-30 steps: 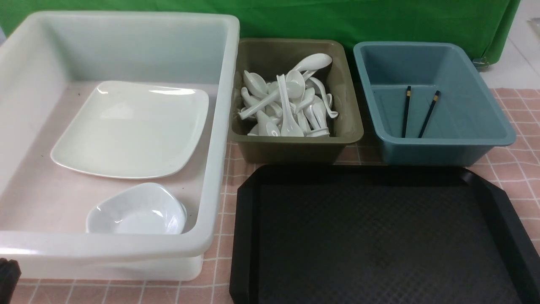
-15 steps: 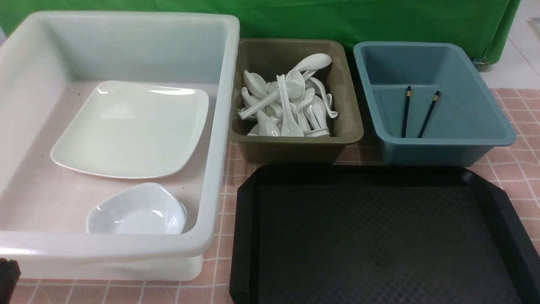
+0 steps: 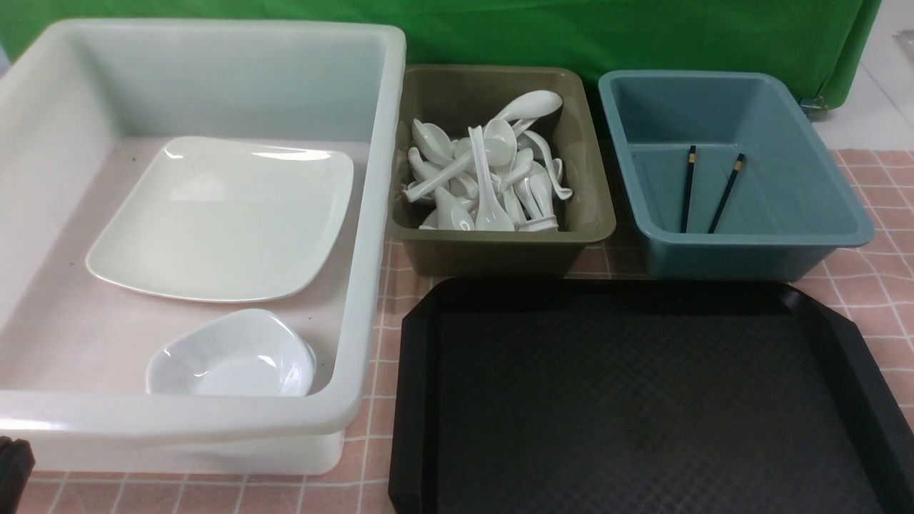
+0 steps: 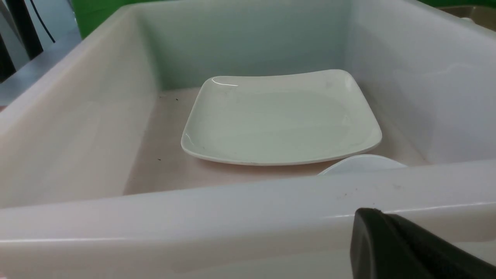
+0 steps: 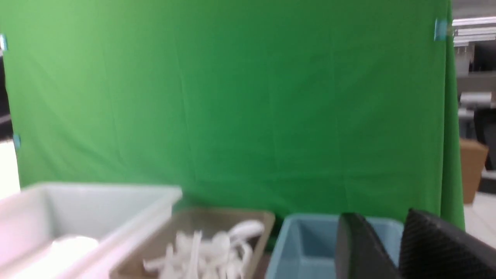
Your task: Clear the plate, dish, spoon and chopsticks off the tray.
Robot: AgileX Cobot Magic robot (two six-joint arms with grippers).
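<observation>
The black tray (image 3: 643, 400) lies bare at the front right. The large white plate (image 3: 221, 218) and a small white dish (image 3: 232, 353) lie inside the white bin (image 3: 371, 214); the plate also shows in the left wrist view (image 4: 279, 120). Several white spoons (image 3: 485, 171) are piled in the olive bin (image 3: 593, 214). The two black chopsticks (image 3: 707, 189) lie in the blue bin (image 3: 821, 185). My left gripper (image 4: 381, 212) is shut and empty, low in front of the white bin's near wall. My right gripper (image 5: 383, 221) is raised, its tips slightly apart, and holds nothing.
A dark part of my left arm (image 3: 13, 464) shows at the front left corner. A green curtain (image 3: 500, 32) hangs behind the bins. The pink checked tablecloth (image 3: 878, 278) shows between and beside the bins. The right wrist view is blurred.
</observation>
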